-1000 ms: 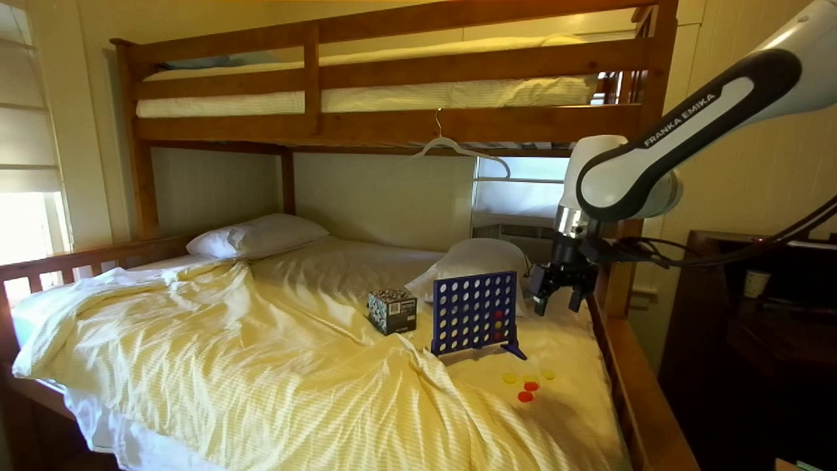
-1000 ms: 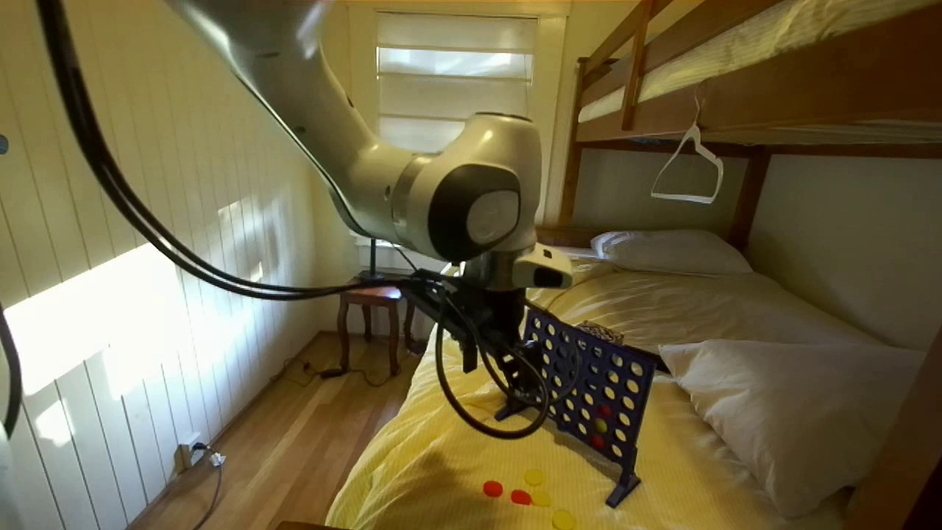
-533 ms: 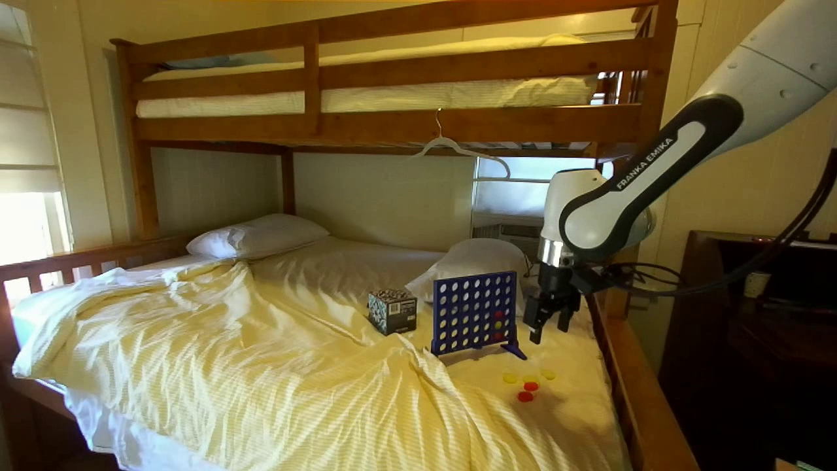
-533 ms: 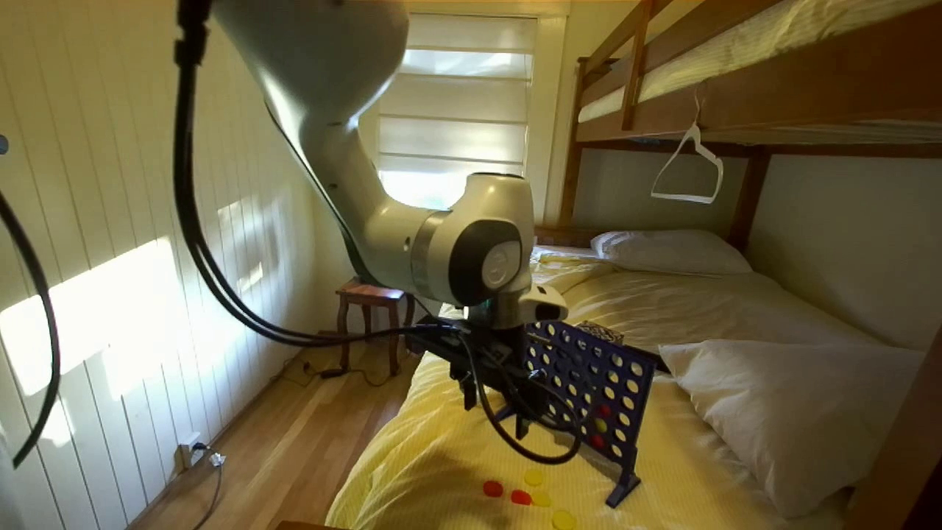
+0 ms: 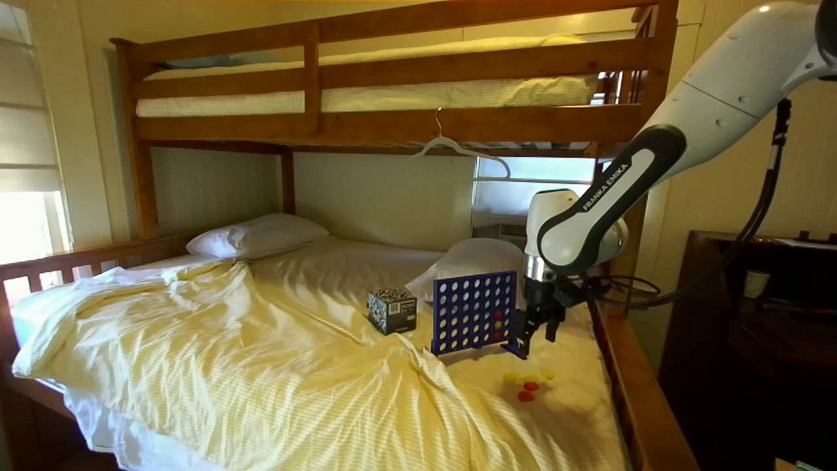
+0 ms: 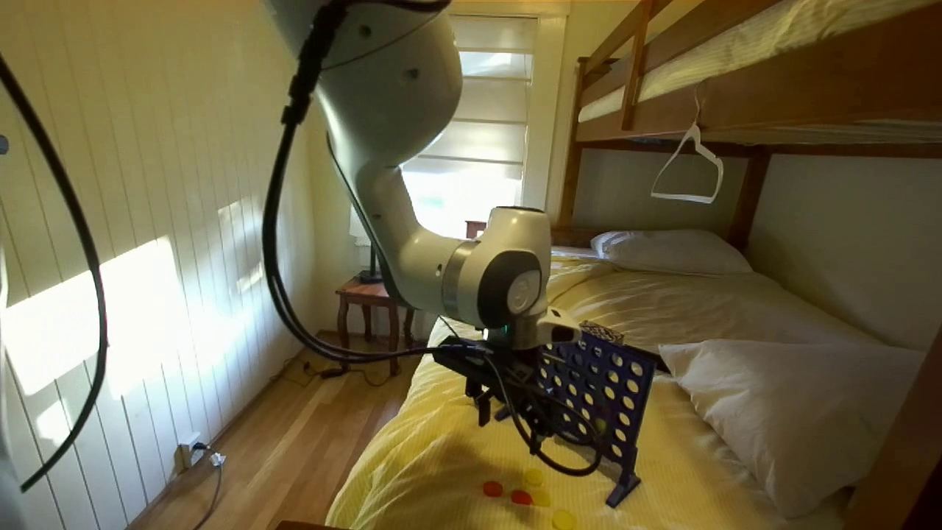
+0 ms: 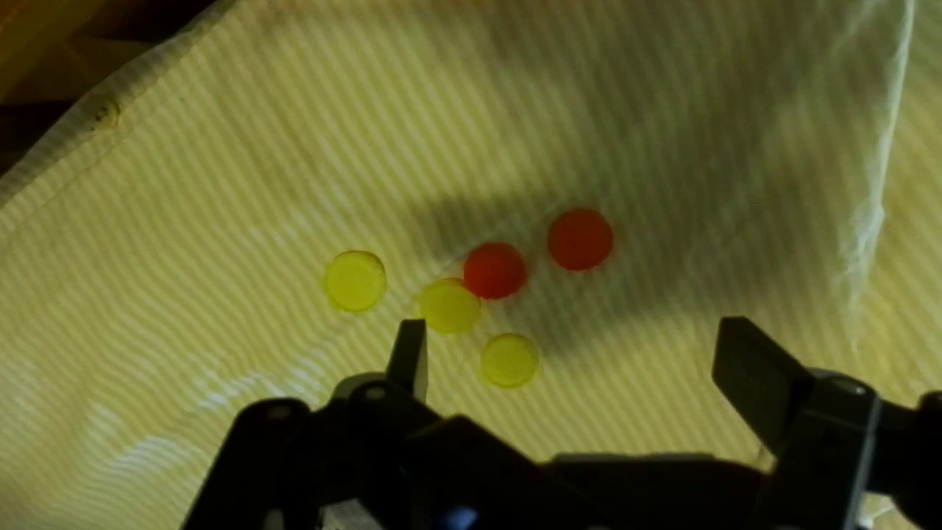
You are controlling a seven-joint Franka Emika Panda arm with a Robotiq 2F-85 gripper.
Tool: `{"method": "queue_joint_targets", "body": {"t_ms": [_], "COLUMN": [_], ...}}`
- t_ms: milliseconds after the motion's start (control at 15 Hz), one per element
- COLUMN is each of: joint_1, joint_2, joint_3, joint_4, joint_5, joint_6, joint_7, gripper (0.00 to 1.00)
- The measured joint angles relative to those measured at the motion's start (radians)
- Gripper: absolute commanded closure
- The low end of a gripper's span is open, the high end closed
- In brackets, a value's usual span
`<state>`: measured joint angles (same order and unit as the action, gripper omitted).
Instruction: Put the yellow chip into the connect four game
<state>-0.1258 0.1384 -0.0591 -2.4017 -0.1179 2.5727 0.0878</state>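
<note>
Yellow chips (image 7: 509,361) lay flat on striped cloth (image 7: 397,162) in the wrist view, one touching a red chip (image 7: 494,271); the hand (image 7: 572,346) was spread wide above. In an exterior view, the blue game (image 5: 471,311), round-holed, stood upright near the chips. In an exterior view, black cables (image 6: 271,235) met the hand.

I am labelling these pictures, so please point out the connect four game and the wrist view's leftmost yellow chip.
Connect four game (image 5: 471,312), in an exterior view: middle of its grid.
Leftmost yellow chip (image 7: 355,280), in the wrist view: middle of its face.
</note>
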Motion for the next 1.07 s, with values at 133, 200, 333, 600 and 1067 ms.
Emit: {"method": "queue_joint_targets", "body": {"t_ms": [133, 200, 333, 600, 1067], "joint_1": [0.000, 0.000, 0.000, -0.005, -0.009], "joint_2": [0.045, 0.067, 0.112, 0.188, 0.302], "joint_3": [-0.006, -0.010, -0.020, -0.039, -0.035], "joint_4": [0.027, 0.039, 0.060, 0.089, 0.160], "joint_5": [0.001, 0.001, 0.006, 0.031, 0.120], "joint_6": [0.002, 0.006, 0.013, 0.058, 0.157], "joint_7": [0.000, 0.000, 0.000, 0.001, 0.000], "gripper": [0.00, 0.00, 0.00, 0.00, 0.00]}}
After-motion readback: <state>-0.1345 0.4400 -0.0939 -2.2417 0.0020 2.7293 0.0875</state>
